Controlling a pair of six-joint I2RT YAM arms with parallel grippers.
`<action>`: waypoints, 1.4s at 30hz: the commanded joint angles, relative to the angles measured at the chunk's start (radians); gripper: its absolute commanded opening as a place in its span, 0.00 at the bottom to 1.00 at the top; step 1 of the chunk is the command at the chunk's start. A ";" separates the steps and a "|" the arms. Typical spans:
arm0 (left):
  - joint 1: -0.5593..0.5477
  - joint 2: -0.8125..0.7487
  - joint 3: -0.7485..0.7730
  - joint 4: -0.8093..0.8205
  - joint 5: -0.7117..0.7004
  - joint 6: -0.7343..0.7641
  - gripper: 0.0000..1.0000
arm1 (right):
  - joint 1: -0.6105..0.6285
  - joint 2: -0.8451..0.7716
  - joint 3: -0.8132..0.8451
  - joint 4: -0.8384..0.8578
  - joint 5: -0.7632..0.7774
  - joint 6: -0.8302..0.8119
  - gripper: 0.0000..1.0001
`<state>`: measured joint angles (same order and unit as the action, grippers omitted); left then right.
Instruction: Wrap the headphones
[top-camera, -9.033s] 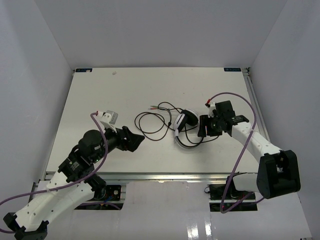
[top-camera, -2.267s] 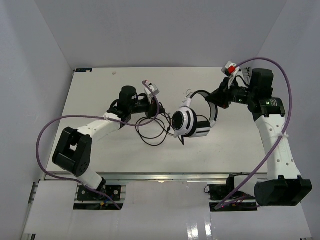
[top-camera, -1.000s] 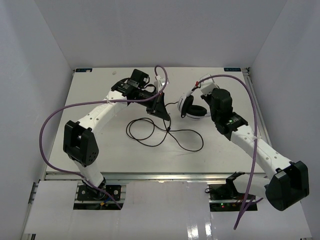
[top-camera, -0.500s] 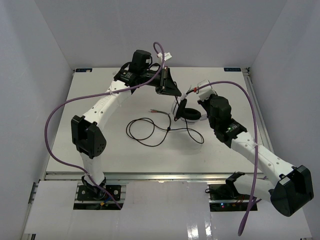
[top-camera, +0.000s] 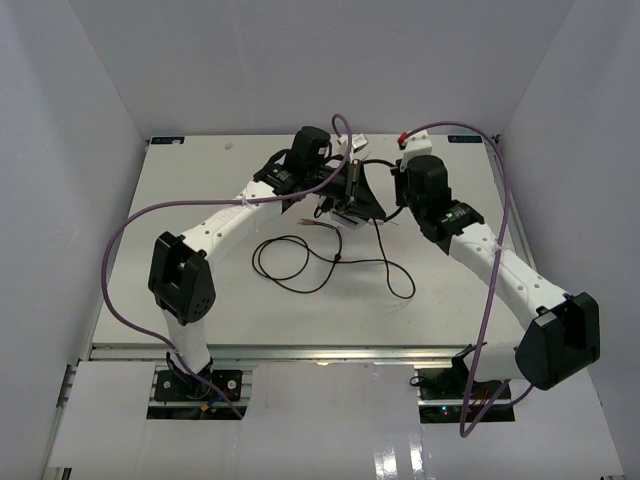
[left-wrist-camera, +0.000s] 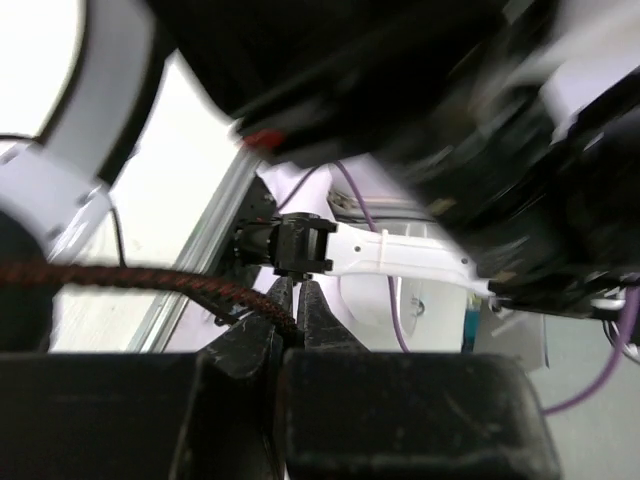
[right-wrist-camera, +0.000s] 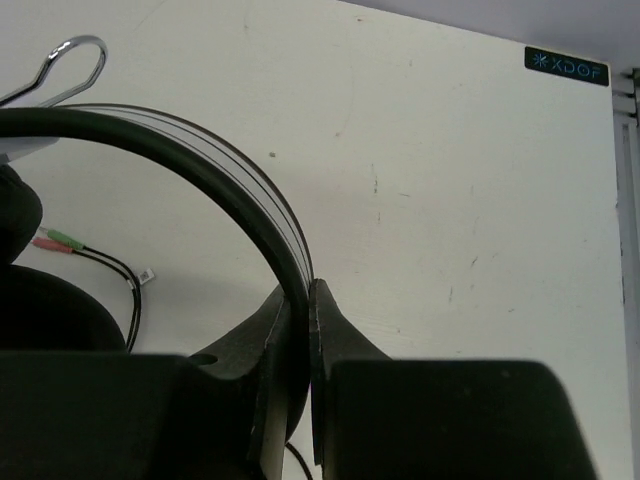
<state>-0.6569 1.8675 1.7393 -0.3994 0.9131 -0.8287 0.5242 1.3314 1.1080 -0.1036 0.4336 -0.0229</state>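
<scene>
Black fingers of your right gripper (right-wrist-camera: 305, 292) are pressed together on the headband (right-wrist-camera: 180, 150) of the headphones (top-camera: 368, 203), pinching its thin edge right at the tips. From that grip the band arcs up and away to the gripper's left. Under the arc, close beside the left finger, sits a black padded ear cup (right-wrist-camera: 45, 320). Further out on that side, two small plugs (right-wrist-camera: 55, 240), one green and one pink, lie on the white table (right-wrist-camera: 450, 180), and their thin leads run back toward the cup. Far beyond the tips, at the table's corner, you can see a small dark label (right-wrist-camera: 567, 65).

Your left gripper (left-wrist-camera: 297, 295) is closed as well, clamped on the braided dark cable (left-wrist-camera: 130, 278). The cable enters between the tips and stretches off to that gripper's left, with red flecks in its weave. Just beyond these tips a white arm link (left-wrist-camera: 400, 255) with a black joint crosses the view. Above it everything is dark and blurred, and you cannot tell what it is.

From overhead, your two grippers face each other over the far middle of the table, with the headphones between them. On the near side of both, the slack of the cable lies on the table in a loose loop, and one strand wanders off toward the right arm's side.
</scene>
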 joint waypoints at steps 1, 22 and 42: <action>0.008 -0.142 -0.080 0.042 -0.142 -0.002 0.09 | -0.122 0.012 0.165 -0.071 -0.205 0.296 0.08; -0.142 -0.331 -0.325 0.211 -0.316 0.315 0.96 | -0.349 0.053 0.337 -0.173 -0.670 0.587 0.08; -0.362 -0.476 -1.234 1.358 -0.796 0.365 0.98 | -0.425 0.021 0.365 -0.178 -0.785 0.584 0.08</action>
<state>-0.9366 1.2560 0.4447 0.6469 0.2546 -0.4662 0.1020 1.4098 1.4250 -0.3645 -0.3086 0.5423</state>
